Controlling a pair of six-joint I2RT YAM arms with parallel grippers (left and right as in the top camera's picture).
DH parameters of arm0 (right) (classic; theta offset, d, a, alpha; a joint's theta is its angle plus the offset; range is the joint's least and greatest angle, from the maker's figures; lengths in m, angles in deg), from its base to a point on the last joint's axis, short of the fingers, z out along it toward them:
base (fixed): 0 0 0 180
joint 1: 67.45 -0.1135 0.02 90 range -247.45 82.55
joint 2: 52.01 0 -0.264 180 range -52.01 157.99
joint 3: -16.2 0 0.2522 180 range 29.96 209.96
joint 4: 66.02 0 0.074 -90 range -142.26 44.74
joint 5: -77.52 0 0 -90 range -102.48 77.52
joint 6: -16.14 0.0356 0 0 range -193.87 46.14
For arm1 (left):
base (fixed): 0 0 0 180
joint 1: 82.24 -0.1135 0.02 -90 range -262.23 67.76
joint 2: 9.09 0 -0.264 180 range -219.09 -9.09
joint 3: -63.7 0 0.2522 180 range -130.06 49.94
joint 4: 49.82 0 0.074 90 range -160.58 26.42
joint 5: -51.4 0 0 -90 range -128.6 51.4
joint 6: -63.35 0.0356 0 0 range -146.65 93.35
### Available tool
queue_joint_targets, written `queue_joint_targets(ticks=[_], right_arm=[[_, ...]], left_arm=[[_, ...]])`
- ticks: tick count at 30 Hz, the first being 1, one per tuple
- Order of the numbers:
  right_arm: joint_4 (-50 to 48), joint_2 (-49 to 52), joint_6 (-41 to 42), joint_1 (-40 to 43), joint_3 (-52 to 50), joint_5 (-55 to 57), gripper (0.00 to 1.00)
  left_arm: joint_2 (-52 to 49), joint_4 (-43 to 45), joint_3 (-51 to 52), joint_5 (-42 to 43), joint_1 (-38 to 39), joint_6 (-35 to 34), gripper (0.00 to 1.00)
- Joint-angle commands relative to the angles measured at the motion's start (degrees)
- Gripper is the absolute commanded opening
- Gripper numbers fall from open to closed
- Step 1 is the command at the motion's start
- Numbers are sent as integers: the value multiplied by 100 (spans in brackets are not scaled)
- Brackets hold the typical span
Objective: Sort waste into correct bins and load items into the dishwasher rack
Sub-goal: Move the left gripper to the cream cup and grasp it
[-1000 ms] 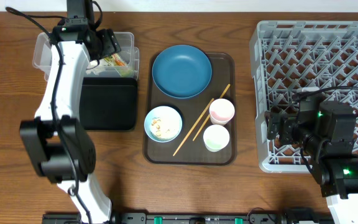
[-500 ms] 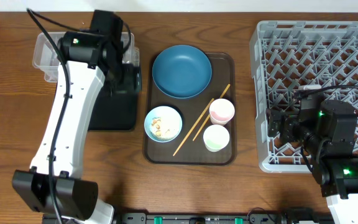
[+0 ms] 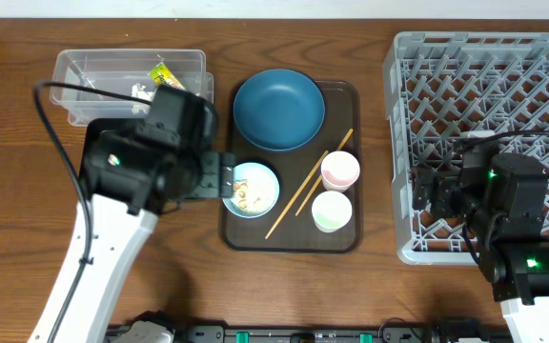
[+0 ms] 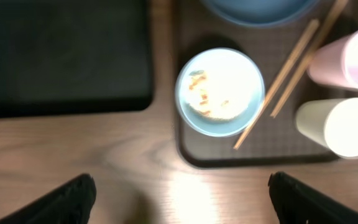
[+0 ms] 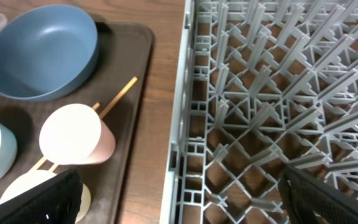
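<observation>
The small light-blue bowl (image 4: 220,92) sits at the left edge of the brown serving tray (image 3: 336,240), toward its front corner, with loose food bits (image 4: 204,99) scattered inside. It looks like a light, stiff, smooth-walled piece, probably plastic, though the blurred wrist view leaves that unsure. It should therefore be gripped at the rim, one finger inside and one outside, and kept level so the bits stay in. The left gripper (image 4: 180,198) hangs above and to the left of the bowl, jaws spread wide with nothing between them. The left rim is the better place to grip: the wooden chopsticks (image 3: 303,191) lie just beside the bowl's right side, with the pink cup (image 3: 340,171) and white cup (image 3: 332,211) beyond them. The tray's raised lip runs close on the left, leaving little room for the outer finger. The black tray (image 4: 61,56) lies near, across a strip of bare table. The right gripper (image 5: 182,196) hovers over the dishwasher rack's (image 3: 503,86) left edge, also wide apart and empty.
</observation>
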Motion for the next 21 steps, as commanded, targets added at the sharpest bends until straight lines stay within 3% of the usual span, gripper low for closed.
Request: queue_joint_targets(ticks=[1, 10, 21], right_arm=[[15, -17, 221, -31, 85, 284, 99], [22, 83, 223, -31, 85, 282, 99], [52, 83, 223, -31, 85, 282, 99]], left_arm=[[79, 487, 518, 507, 254, -50, 93], [-678, 1858, 970, 1585, 949, 234, 93], [-2011, 2065, 970, 1777, 1620, 203, 93]])
